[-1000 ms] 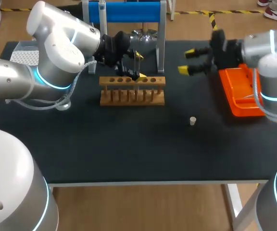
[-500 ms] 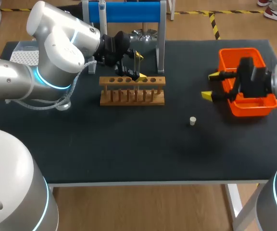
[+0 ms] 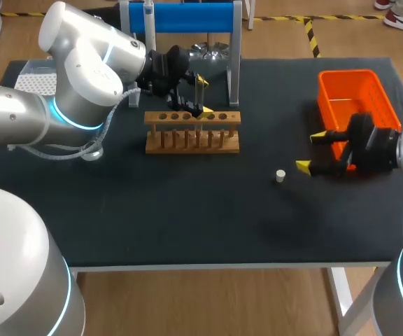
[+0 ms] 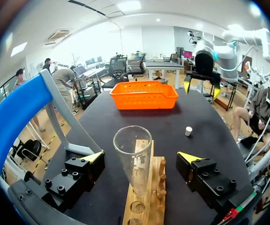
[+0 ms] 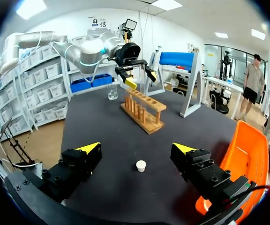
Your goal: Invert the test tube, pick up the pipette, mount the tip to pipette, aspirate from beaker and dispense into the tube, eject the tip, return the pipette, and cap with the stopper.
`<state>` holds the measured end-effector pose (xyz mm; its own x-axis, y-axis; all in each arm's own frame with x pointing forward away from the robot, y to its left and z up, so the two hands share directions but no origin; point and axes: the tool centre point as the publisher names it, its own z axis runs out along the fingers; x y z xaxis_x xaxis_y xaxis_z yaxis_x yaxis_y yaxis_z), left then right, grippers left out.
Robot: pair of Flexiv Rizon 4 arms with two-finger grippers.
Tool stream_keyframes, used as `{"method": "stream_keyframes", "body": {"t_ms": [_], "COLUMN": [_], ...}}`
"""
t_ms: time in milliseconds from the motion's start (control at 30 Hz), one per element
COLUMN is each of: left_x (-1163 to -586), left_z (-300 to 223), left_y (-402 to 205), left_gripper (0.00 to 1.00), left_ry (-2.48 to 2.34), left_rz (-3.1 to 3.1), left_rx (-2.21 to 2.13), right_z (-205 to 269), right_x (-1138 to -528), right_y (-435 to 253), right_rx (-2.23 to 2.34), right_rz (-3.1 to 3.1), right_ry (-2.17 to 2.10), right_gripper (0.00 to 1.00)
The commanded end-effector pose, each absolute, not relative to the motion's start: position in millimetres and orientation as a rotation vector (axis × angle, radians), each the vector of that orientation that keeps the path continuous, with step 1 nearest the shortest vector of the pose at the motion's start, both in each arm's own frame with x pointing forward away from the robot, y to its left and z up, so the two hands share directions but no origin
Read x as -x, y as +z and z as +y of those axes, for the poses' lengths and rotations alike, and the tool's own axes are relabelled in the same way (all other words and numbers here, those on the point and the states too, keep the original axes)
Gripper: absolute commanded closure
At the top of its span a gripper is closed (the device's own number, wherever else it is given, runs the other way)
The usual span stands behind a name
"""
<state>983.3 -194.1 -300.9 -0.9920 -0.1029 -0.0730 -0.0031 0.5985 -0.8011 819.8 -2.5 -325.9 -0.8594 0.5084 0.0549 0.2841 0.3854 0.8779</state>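
The table [image 3: 187, 224] has a black top. At its far left corner lies a white perforated tray [image 3: 33, 81].

The left arm enters from the left and reaches to the far middle of the table. The left gripper [image 3: 203, 95] is positioned over the wooden rack [image 3: 192, 133]. Its two yellow-tipped fingers are spread apart, one on each side of the test tube [image 4: 136, 154]. In the left wrist view a gap shows between each finger and the glass, so neither finger touches it. The test tube stands upright in a hole of the rack, open mouth up.

Just beyond the rack stands the blue stand [image 3: 187, 15] on grey legs. A white pipette [image 3: 147, 15] hangs at its left end.

To the right of the rack, well apart from it, the small white stopper [image 3: 280, 176] sits upright on the bare table top.

The right arm enters from the right. The right gripper [image 3: 311, 152] is near the stopper, on its right, with the fingers spread wide and nothing between them. In the right wrist view the stopper [image 5: 141, 165] lies just ahead of this gripper [image 5: 136, 148].

Behind the right gripper, on the far right, sits the orange basket [image 3: 348, 91].
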Motion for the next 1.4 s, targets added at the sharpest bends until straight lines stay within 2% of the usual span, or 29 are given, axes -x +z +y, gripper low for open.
{"method": "stream_keyframes", "body": {"t_ms": [33,1167,1400], "left_x": [-984,-984,-984], "left_z": [-194,-194,-194], "left_y": [-300,-300,-300], "left_gripper": [0.00,0.00,0.00], "left_ry": [-1.354,-1.354,-1.354], "left_rz": [2.715,2.715,2.715], "left_rx": [0.089,0.089,0.089], "right_z": [6,33,38], "right_x": [-823,-834,-835], "right_y": [-347,-413,-419], "right_rx": [-0.744,-0.853,-0.856], "right_rz": [2.361,2.421,2.435], "right_ry": [1.432,1.307,1.302], "right_gripper": [0.00,0.00,0.12]}}
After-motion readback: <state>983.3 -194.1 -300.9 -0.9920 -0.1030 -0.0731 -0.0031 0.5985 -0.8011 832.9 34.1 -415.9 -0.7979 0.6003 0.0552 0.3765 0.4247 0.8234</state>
